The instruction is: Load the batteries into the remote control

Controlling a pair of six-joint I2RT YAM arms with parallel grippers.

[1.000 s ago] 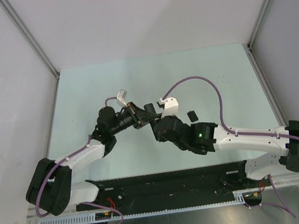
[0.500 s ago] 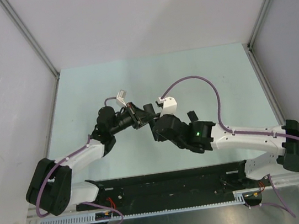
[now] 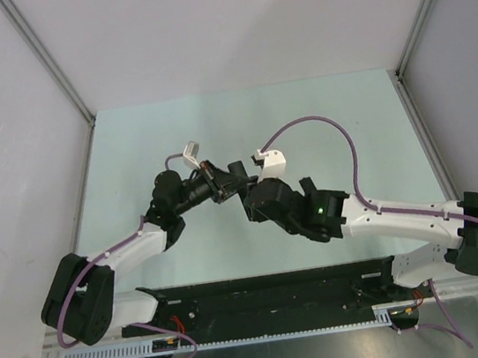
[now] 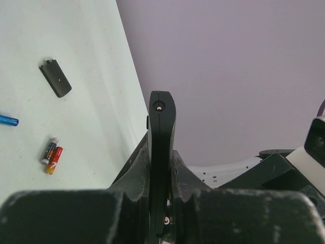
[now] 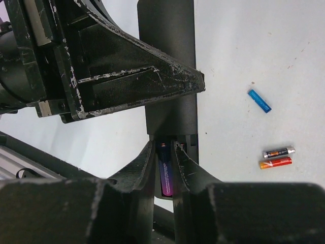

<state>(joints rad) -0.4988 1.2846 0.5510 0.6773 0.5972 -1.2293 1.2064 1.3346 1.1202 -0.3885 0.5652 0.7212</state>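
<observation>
My left gripper (image 4: 161, 152) is shut on the remote control (image 4: 161, 122), a slim black bar seen edge-on and held off the table. In the right wrist view the remote (image 5: 170, 76) runs down to my right gripper (image 5: 163, 147), which is just opening at a blue-purple battery (image 5: 165, 170) at the remote's open end. On the table lie a blue battery (image 5: 259, 100), a red-orange battery (image 5: 274, 162) and a dark silver-tipped one (image 5: 278, 152) beside it. From above, the two grippers (image 3: 222, 186) (image 3: 244, 192) meet at mid-table.
A small black battery cover (image 4: 55, 78) lies flat on the table beyond the loose batteries. The loose blue battery (image 4: 7, 120) and red-orange battery (image 4: 54, 159) lie on the pale green table (image 3: 128, 150). Grey walls enclose the table on three sides.
My right arm has hardly moved. The left wrist has tilted slightly. The two grippers still sit close together.
</observation>
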